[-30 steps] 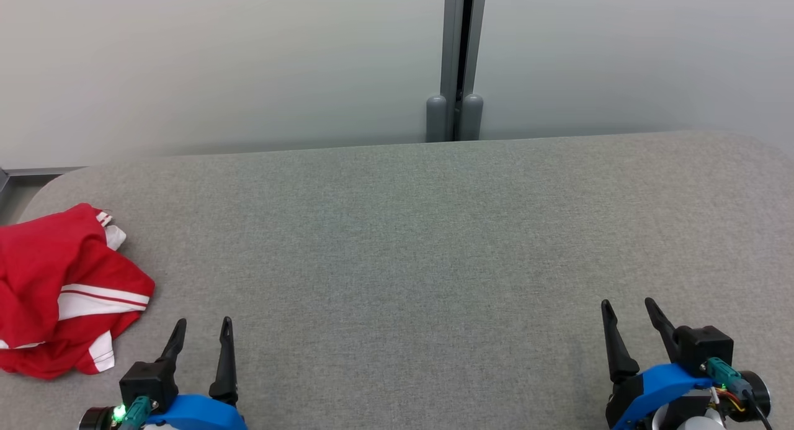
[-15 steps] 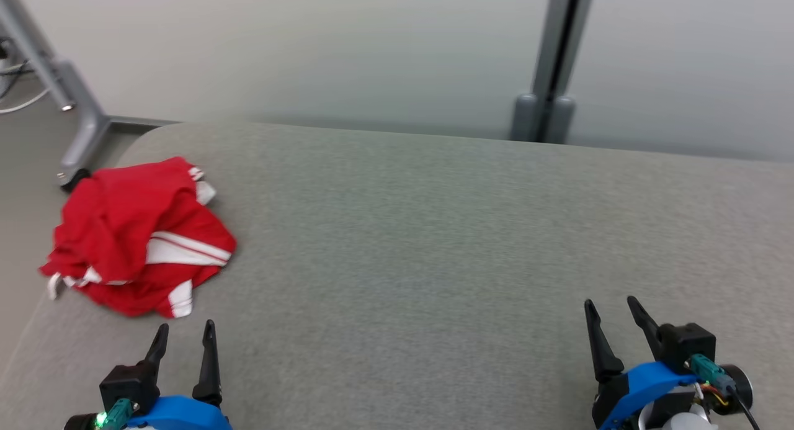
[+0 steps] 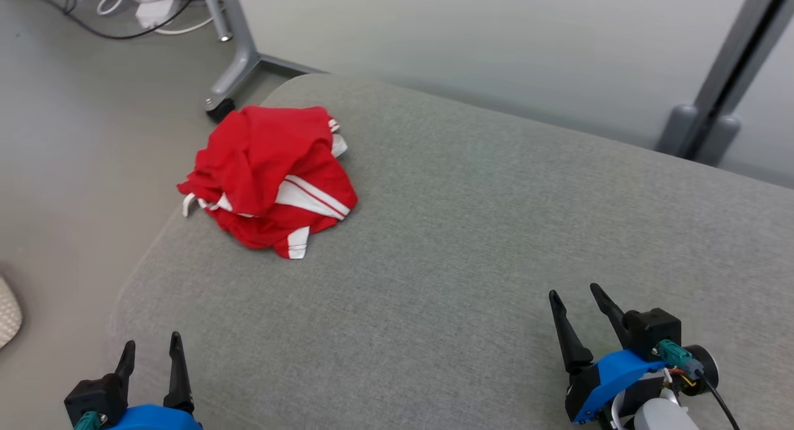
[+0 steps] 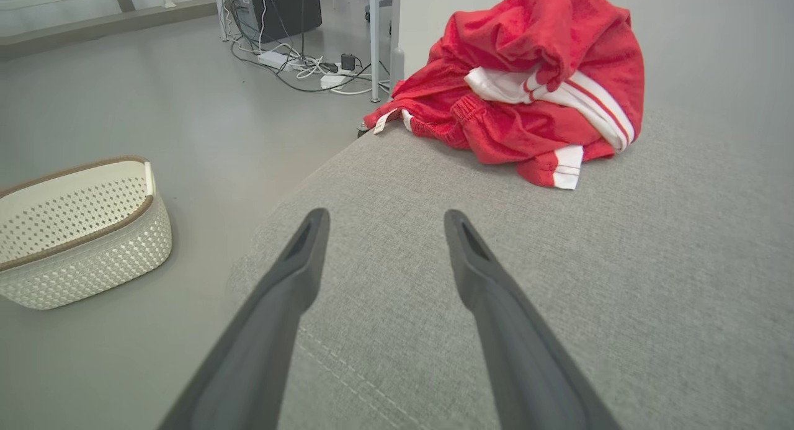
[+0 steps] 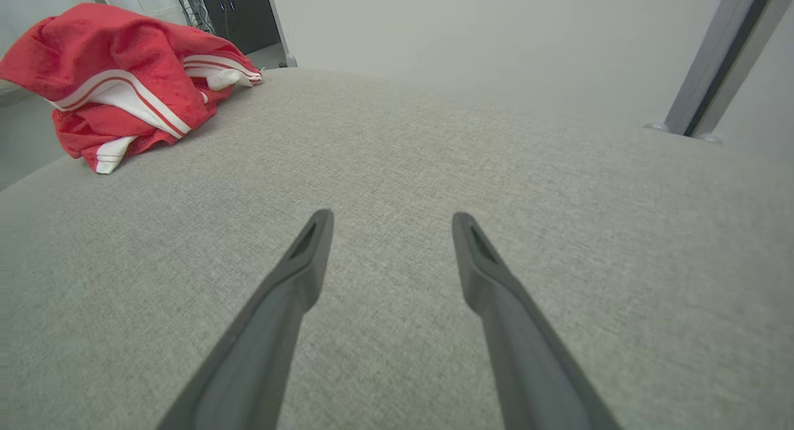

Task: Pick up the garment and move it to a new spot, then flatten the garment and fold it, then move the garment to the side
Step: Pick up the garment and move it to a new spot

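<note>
The garment [image 3: 267,175] is a crumpled red piece with white stripes, heaped near the far left corner of the grey fabric table [image 3: 484,244]. Seen from the left wrist, the garment [image 4: 527,95] lies ahead and to the right of the fingers. From the right wrist, the garment [image 5: 124,82] sits at the far upper left. My left gripper [image 3: 152,350] stands open at the table's near left edge, well short of the heap. Over the near right part of the table my right gripper [image 3: 574,291] is open too, with nothing between its fingers.
A white perforated basket [image 4: 74,231] stands on the floor left of the table. Beyond the table's far left corner are a grey wheeled frame leg [image 3: 239,58] and loose cables [image 3: 124,8]. A grey post [image 3: 713,101] rises behind the table at the right.
The head camera has swung left, so the garment sits nearer the middle of the picture and the floor shows. Both grippers stay open and low; the garment itself has not shifted on the table.
</note>
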